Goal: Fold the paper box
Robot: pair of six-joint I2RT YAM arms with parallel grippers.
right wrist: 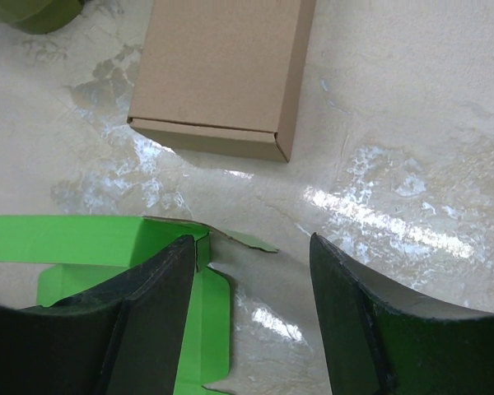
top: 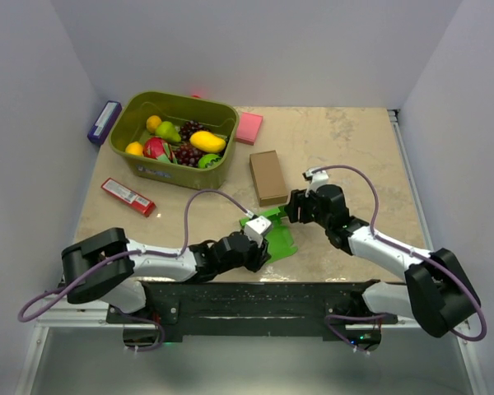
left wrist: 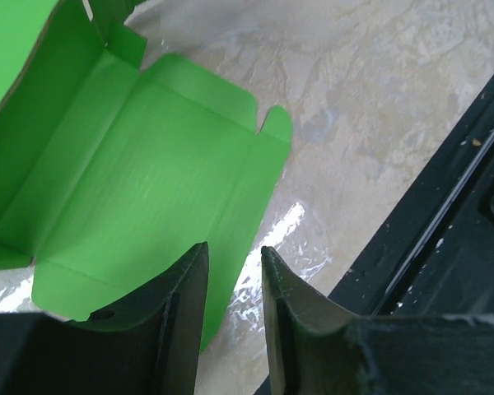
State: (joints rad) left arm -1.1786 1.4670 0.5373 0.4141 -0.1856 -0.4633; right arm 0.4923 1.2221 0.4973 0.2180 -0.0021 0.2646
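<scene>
Subject item: the paper box (top: 281, 240) lies on the table (top: 354, 148) near its front edge, midway between the two arms, with the blank only partly formed. The left wrist view shows broad panels open and flat, creases visible, with rounded tabs at the far edge. The right wrist view shows one wall standing up from the surface. The left gripper (left wrist: 235, 251) is at the near edge of the card with its jaws narrow but apart. The card's corner sits in the gap against one finger, and bare table shows beside it, so no grip is confirmed. This placement suits pinching or pinning that edge while the opposite side is worked. The right gripper (right wrist: 251, 243) is spread wide and holds nothing. One finger is over the raised green wall and the other is above bare table, an attitude judged fit for pushing the wall over along its crease. The brown cardboard box (top: 267, 177) is just beyond the work and apart from it. The green basket (top: 222, 169) of fruit, the pink pad (top: 249, 127) and a red packet (top: 128, 196) lie farther off and are not involved. Assessment: folding is at an early stage, and the thin card may slide or buckle if it is pushed unsecured.
</scene>
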